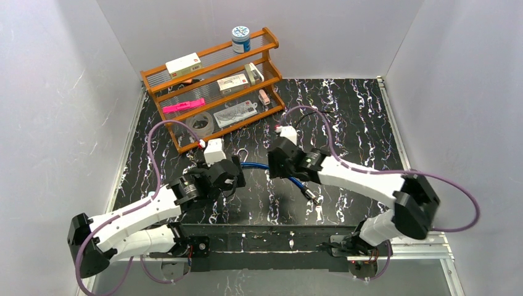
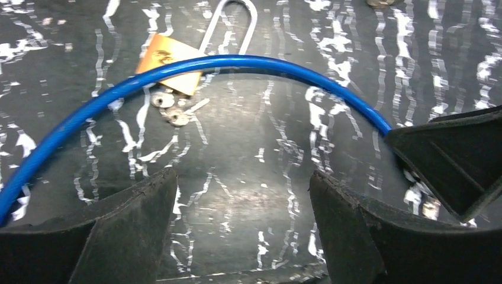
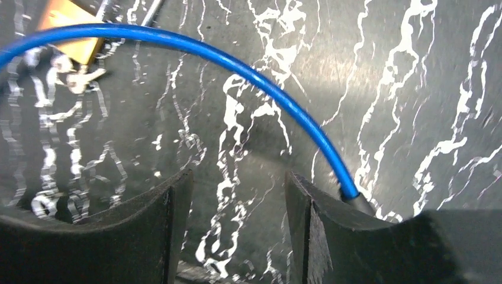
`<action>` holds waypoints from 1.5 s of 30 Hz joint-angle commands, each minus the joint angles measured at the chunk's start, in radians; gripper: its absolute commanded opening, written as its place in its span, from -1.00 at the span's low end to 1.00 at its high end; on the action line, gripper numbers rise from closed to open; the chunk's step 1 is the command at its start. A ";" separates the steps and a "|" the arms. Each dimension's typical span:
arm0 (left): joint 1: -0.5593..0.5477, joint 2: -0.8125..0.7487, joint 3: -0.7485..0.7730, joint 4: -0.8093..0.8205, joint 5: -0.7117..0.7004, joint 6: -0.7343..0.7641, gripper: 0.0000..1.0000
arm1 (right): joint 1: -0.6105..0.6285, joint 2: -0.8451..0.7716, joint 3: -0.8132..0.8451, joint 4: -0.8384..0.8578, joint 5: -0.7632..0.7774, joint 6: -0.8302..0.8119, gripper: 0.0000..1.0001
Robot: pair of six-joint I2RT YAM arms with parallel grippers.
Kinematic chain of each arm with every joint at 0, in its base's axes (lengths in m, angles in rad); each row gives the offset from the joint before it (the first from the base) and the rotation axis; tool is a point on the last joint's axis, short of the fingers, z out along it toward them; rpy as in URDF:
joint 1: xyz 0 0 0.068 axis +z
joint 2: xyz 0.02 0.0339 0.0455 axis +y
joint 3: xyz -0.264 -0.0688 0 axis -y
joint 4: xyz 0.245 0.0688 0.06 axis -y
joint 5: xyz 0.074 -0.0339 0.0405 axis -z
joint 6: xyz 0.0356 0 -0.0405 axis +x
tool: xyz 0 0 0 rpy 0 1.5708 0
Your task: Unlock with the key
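A brass padlock with a silver shackle lies flat on the black marbled table. A small bunch of silvery keys lies at its lower edge; whether a key sits in the keyhole I cannot tell. A blue cable arches over the lock. My left gripper is open just short of the cable, nothing between its fingers. My right gripper is open too, with the cable passing its right finger. The padlock and keys lie at that view's upper left. From above only the shackle shows.
A wooden shelf rack with boxes, a pink item and a jar stands at the back left. The cable's metal end lies near the right arm. White walls enclose the table on three sides.
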 commanded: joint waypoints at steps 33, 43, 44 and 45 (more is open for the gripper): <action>0.564 0.303 -0.013 0.076 0.218 0.140 0.80 | -0.224 0.357 0.100 -0.288 0.018 -0.287 0.19; 0.635 0.318 -0.064 0.115 0.303 0.117 0.79 | -0.340 0.402 0.078 -0.271 0.100 -0.307 0.16; 0.635 0.318 -0.074 0.117 0.312 0.112 0.79 | -0.346 0.417 0.080 -0.263 0.103 -0.307 0.14; 0.635 0.318 -0.086 0.117 0.317 0.105 0.78 | -0.352 0.427 0.082 -0.258 0.112 -0.307 0.13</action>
